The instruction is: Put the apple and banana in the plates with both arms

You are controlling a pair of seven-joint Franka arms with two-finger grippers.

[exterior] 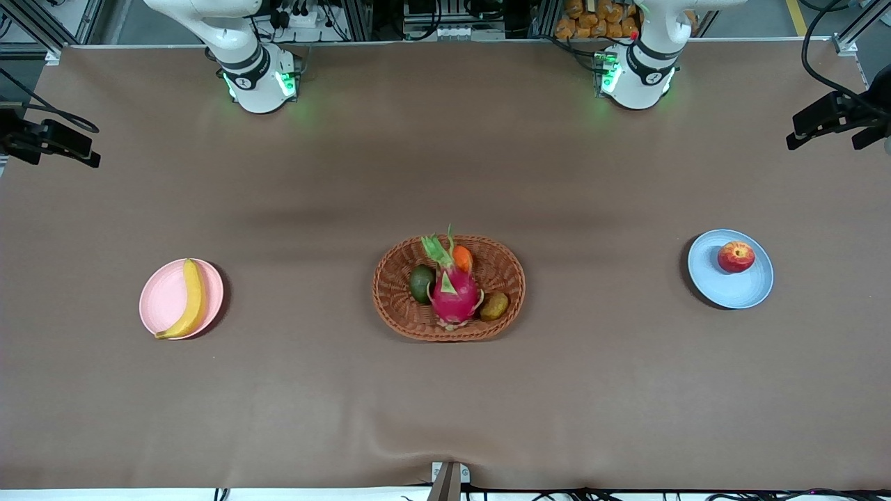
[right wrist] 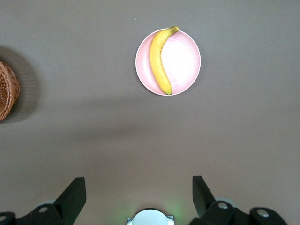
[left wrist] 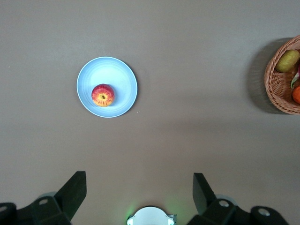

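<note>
With both fruits lying on plates, the task looks finished as far as these views show. The banana (exterior: 186, 300) rests on the pink plate (exterior: 161, 300) toward the right arm's end of the table, its curve following the rim on the basket's side and its lower tip just overhanging the edge; the right wrist view shows the same banana (right wrist: 160, 60) lying across one half of that plate (right wrist: 185, 61). The apple (exterior: 736, 257) sits upright on the blue plate (exterior: 738, 289) toward the left arm's end, off centre, on the part of the plate farther from the front camera; in the left wrist view it (left wrist: 103, 95) stands stem-dimple up on the plate (left wrist: 119, 77). Between the two plates, well apart from each, the wicker basket (exterior: 397, 306) holds a dragon fruit (exterior: 455, 292), a small orange fruit (exterior: 463, 258), a dark green fruit (exterior: 421, 283) and an olive-brown one (exterior: 495, 306), none of them part of the job. The left gripper (left wrist: 139, 192) hangs high over bare cloth with fingers spread wide and nothing between them; the right gripper (right wrist: 139, 194) hangs likewise, spread and empty. Both arms appear to wait, and no step seems left beyond parking.
</note>
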